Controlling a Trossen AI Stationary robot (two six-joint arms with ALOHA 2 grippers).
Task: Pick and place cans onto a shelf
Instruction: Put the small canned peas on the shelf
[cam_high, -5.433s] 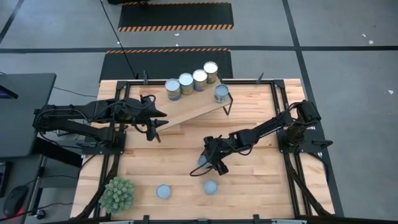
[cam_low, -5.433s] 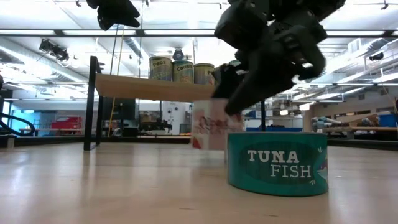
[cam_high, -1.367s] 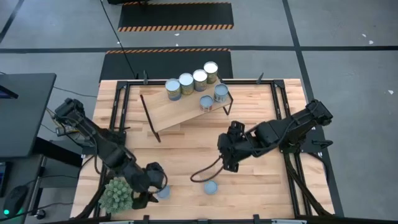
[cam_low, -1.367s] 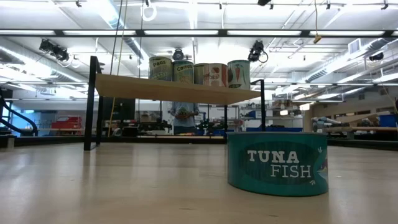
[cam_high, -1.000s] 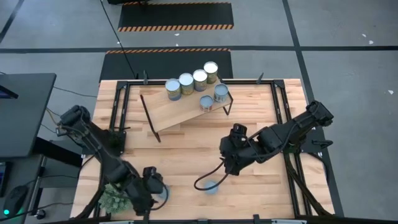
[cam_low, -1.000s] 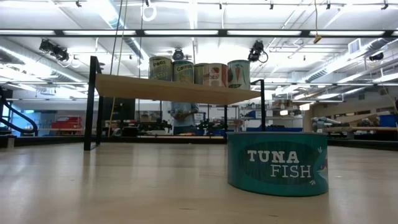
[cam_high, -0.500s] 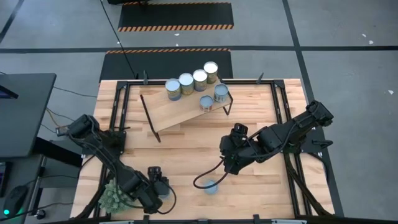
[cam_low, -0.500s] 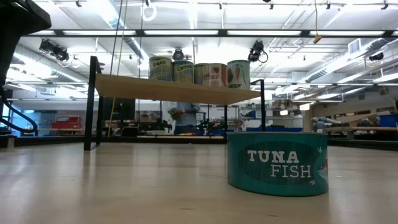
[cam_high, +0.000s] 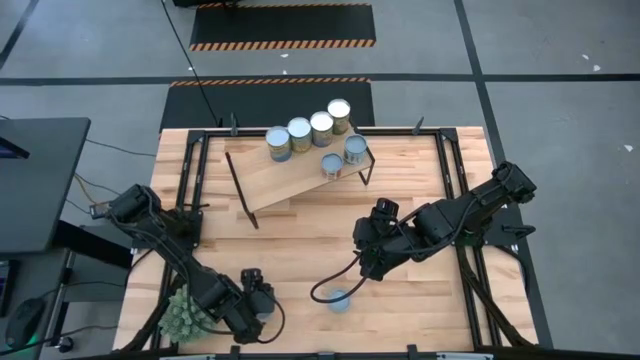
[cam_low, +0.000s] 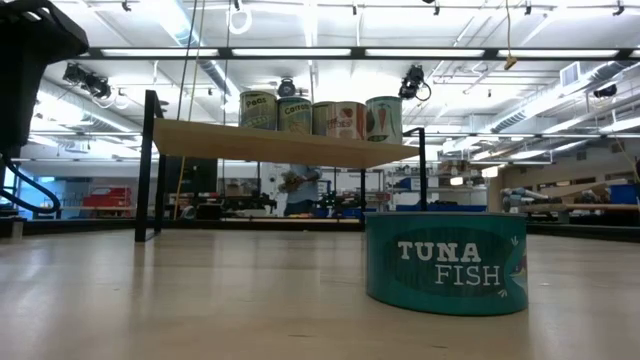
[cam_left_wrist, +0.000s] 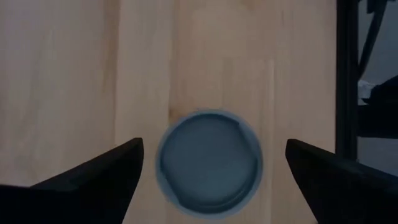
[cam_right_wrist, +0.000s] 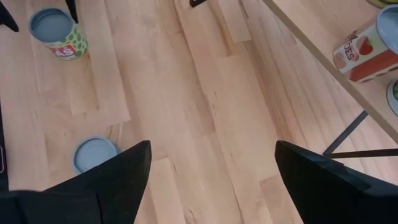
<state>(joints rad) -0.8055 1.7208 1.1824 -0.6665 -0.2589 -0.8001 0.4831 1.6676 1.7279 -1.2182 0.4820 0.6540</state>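
Left claw (cam_left_wrist: 211, 165) open over one can (cam_left_wrist: 209, 163), six shelved

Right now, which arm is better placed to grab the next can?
Left: its open gripper hangs directly over a can on the table, fingers either side. The right gripper hangs mid-table, over no can.

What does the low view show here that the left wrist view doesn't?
Only the low view shows the shelf with its row of cans, and the printed side of the tuna can standing on the table. Only the left wrist view shows the left gripper, open, with a round blue-grey can top between its fingers. Both share the wooden table.
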